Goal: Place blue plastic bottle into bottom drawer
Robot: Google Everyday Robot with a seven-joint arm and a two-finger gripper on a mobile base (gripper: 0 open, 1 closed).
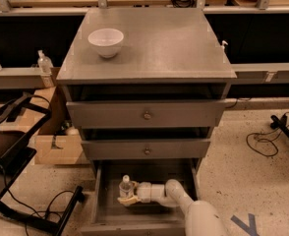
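Observation:
The bottom drawer point(149, 216) is pulled open, with a plain grey inside. The blue plastic bottle point(125, 186) stands upright in its left part, white cap on top. My gripper point(127, 198) reaches into the drawer from the lower right, its tan fingers point(121, 199) opening round the bottle's lower part. The white arm runs back to the right and out of the frame's bottom edge.
The two upper drawers point(147, 113) stick out slightly above the open one. A white bowl point(106, 42) sits on the cabinet top. A cardboard box point(56, 149) and a black frame point(9, 151) stand to the left. A small pump bottle point(44, 63) is on the left shelf. Cables point(262, 141) lie on the floor at right.

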